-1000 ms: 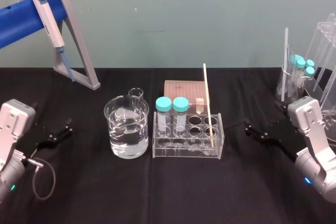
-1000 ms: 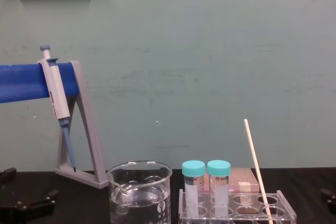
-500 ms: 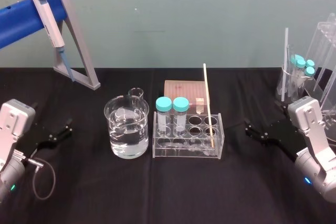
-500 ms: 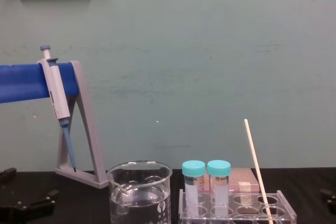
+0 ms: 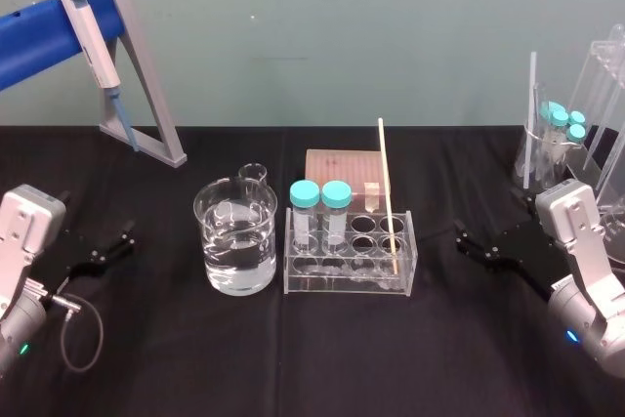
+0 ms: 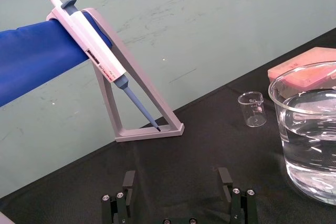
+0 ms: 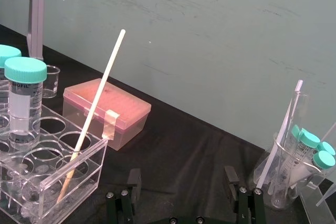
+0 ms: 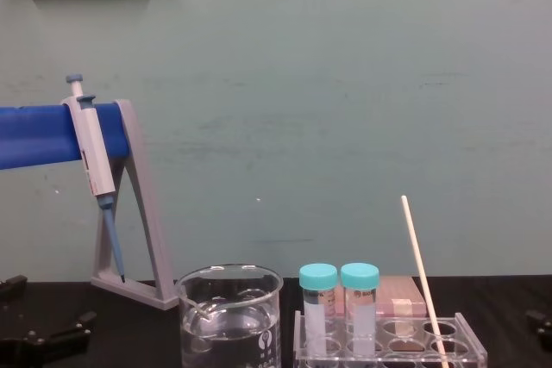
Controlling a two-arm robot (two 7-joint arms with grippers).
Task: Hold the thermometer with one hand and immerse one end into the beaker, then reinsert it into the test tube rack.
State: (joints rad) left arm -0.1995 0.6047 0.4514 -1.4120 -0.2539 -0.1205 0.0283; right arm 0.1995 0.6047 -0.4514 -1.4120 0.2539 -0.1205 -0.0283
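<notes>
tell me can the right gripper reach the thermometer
Probably yes. The right gripper sits open, right of the rack, and the thermometer stands in the rack's right end, its upper length bare, nothing between them.

— What stood at the table's [image 5: 293, 358] far left corner?
— A pipette [image 5: 86, 31] hung on a grey stand [image 5: 146, 85] with a blue bar.
— And mid-table?
— A pink box [image 5: 342, 165], a tiny beaker [image 5: 253, 174] near it, and two teal-capped tubes [image 5: 335, 204] upright. By the right edge, a flask [image 5: 540, 155] held more tubes.
</notes>
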